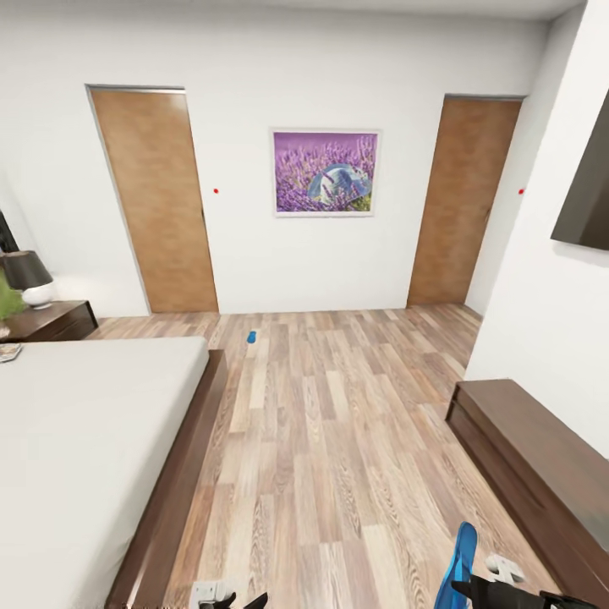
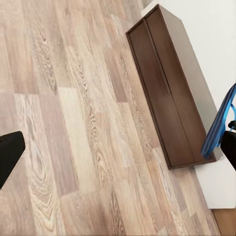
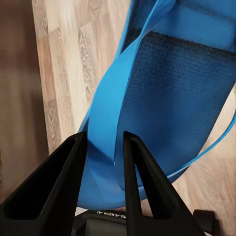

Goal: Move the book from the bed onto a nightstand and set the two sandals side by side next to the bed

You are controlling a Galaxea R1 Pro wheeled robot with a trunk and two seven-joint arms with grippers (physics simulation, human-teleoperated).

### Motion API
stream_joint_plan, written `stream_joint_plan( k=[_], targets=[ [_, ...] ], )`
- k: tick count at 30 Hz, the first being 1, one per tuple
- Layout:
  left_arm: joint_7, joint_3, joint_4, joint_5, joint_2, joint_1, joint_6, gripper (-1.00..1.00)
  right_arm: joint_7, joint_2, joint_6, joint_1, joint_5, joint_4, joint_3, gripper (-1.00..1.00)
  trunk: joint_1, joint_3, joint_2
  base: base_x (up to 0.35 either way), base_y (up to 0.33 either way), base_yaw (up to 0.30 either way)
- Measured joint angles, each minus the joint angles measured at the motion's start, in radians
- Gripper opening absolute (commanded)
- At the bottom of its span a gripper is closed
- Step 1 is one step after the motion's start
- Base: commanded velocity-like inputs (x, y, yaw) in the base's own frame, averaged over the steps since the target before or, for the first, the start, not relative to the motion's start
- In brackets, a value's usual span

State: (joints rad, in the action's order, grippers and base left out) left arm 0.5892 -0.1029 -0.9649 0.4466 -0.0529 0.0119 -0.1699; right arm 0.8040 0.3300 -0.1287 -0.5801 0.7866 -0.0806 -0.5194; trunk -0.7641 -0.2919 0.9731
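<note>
Blue strap webbing sat clenched between the two black fingers [image 3: 137,182] of the right pincer [image 3: 104,162], which gripped one sandal [image 3: 167,93] by its strap in the right wrist view. From the head camera that same sandal [image 1: 458,562] stood nearly on edge above the wood-plank floor [image 1: 338,440], at the lower right, with the right pincer [image 1: 474,589] dark beneath it. The left pincer [image 1: 233,601] barely showed at the bottom edge, and it was released; its wrist camera caught two dark fingertips [image 2: 10,155], spread wide apart.

Beside the raised sandal, against the right wall, ran a long low dark-brown bench cabinet [image 1: 541,474]. On the left lay the bed [image 1: 85,457], pale mattress on a dark wooden frame. Farther on, the second sandal [image 1: 251,337] lay flat on the floor, just past the bed's far corner. At the bed's far left stood the nightstand [image 1: 55,320], carrying a lamp [image 1: 30,277] with a dark shade. The back wall held two wooden doors [image 1: 156,199] and a purple picture [image 1: 325,172] between them.
</note>
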Motion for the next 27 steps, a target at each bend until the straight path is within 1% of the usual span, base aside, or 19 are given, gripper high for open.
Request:
stream_joint_plan(
  k=[6,18,24,27],
  targets=[
    [0.0,0.0,0.0,0.0,0.0,0.0,0.0,1.0,0.001,0.0,0.0,0.0,0.0,0.0,0.0,-1.0,0.0,0.0,0.0,0.0,0.0,0.26],
    [0.0,0.0,0.0,0.0,0.0,0.0,0.0,1.0,0.002,0.0,0.0,0.0,0.0,0.0,0.002,-1.0,0.0,0.0,0.0,0.0,0.0,0.026],
    [0.0,0.0,0.0,0.0,0.0,0.0,0.0,1.0,0.002,0.0,0.0,0.0,0.0,0.0,0.001,-1.0,0.0,0.0,0.0,0.0,0.0,0.189],
    [0.0,0.0,0.0,0.0,0.0,0.0,0.0,1.0,0.002,0.0,0.0,0.0,0.0,0.0,0.001,-1.0,0.0,0.0,0.0,0.0,0.0,0.108]
  ],
)
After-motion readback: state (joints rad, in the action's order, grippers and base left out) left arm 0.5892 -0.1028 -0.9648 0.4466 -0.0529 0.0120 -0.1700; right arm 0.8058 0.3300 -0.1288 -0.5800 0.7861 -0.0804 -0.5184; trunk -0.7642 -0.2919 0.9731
